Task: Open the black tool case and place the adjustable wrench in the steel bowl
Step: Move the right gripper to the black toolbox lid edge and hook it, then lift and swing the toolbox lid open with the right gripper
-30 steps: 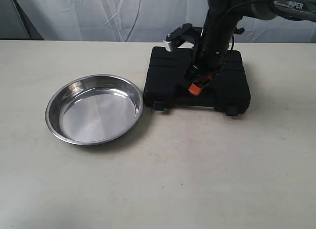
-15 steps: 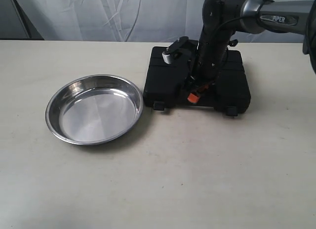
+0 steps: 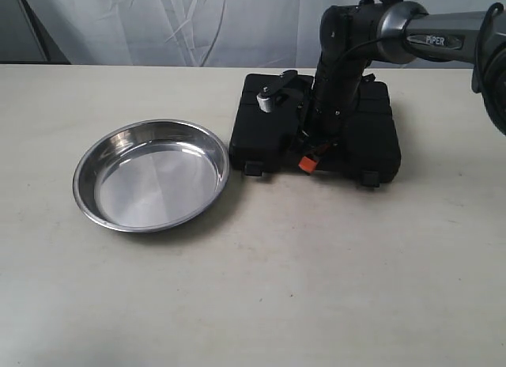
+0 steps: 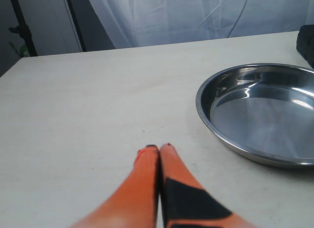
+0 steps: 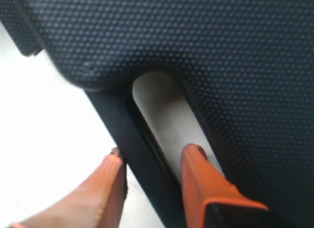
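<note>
Your right gripper (image 5: 154,153) straddles the black tool case (image 3: 371,138) handle (image 5: 115,122), fingers apart. Case lies shut, long axis left-right, handle facing the exterior camera, just beside steel bowl (image 3: 150,177). Left gripper (image 4: 158,147) is pinched closed.

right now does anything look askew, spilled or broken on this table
Nothing stands out. The black moulded plastic tool case lies flat and shut, the round shiny steel bowl sits upright and empty, and the right pincer straddles the case's handle.
</note>
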`<control>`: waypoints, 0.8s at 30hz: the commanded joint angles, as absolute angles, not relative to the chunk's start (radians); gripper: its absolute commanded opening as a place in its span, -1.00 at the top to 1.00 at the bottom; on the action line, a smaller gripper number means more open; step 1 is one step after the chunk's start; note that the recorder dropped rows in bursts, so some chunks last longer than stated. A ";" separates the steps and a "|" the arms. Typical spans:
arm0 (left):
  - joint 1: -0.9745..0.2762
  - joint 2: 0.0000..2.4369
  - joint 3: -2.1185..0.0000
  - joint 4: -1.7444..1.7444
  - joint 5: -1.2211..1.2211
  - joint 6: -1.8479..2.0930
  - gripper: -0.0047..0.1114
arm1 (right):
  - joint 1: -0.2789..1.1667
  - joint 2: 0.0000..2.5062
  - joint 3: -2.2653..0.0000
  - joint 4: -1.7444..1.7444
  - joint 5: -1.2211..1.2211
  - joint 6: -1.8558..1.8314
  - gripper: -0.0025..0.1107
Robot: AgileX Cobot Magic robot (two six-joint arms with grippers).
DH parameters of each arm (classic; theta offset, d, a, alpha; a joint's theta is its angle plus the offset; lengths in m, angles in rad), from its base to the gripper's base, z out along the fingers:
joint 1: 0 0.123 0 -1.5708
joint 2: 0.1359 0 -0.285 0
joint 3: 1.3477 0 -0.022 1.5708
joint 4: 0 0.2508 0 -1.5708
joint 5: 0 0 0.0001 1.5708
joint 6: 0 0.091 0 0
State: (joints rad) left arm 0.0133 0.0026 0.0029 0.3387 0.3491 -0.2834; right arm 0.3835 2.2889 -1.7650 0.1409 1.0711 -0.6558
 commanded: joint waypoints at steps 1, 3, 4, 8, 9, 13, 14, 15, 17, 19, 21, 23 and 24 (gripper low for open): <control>0.017 0.000 0.000 0.339 0.339 -0.285 0.92 | 0.380 2.283 -1.768 0.130 1.079 -0.638 0.96; 0.017 0.000 0.000 0.339 0.339 -0.285 0.92 | 0.380 2.278 -1.768 0.130 1.095 -0.636 0.96; 0.017 0.000 0.000 0.339 0.339 -0.285 0.92 | 0.380 2.272 -1.768 0.130 1.106 -0.628 0.96; 0.017 0.000 0.000 0.339 0.339 -0.285 0.92 | 0.380 2.234 -1.768 0.145 1.150 -0.618 0.97; 0.017 0.000 0.000 0.339 0.339 -0.285 0.92 | 0.380 2.224 -1.768 0.150 1.157 -0.618 0.97; 0.017 0.000 0.000 0.339 0.339 -0.285 0.92 | 0.380 2.179 -1.768 0.166 1.182 -0.612 0.97; 0.017 0.000 0.000 0.339 0.339 -0.285 0.92 | 0.380 2.167 -1.768 0.170 1.191 -0.610 0.97; 0.017 0.000 0.000 0.339 0.339 -0.285 0.92 | 0.380 2.156 -1.768 0.171 1.205 -0.610 0.97; 0.017 0.000 0.000 0.339 0.339 -0.285 0.92 | 0.380 2.140 -1.768 0.171 1.221 -0.596 0.97; 0.017 0.000 0.000 0.339 0.339 -0.285 0.92 | 0.380 2.124 -1.768 0.171 1.221 -0.572 0.97; 0.017 0.000 0.000 0.339 0.339 -0.285 0.92 | 0.380 2.105 -1.768 0.169 1.221 -0.555 0.97; 0.017 0.000 0.000 0.339 0.339 -0.285 0.92 | 0.380 2.085 -1.768 0.161 1.221 -0.535 0.97; 0.017 0.000 0.000 0.339 0.339 -0.285 0.92 | 0.380 2.072 -1.768 0.156 1.221 -0.530 0.97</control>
State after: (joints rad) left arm 0.0133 0.0026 0.0029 0.3387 0.3491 -0.2834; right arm 0.3840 2.1133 -1.7650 0.1792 1.2055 -0.5713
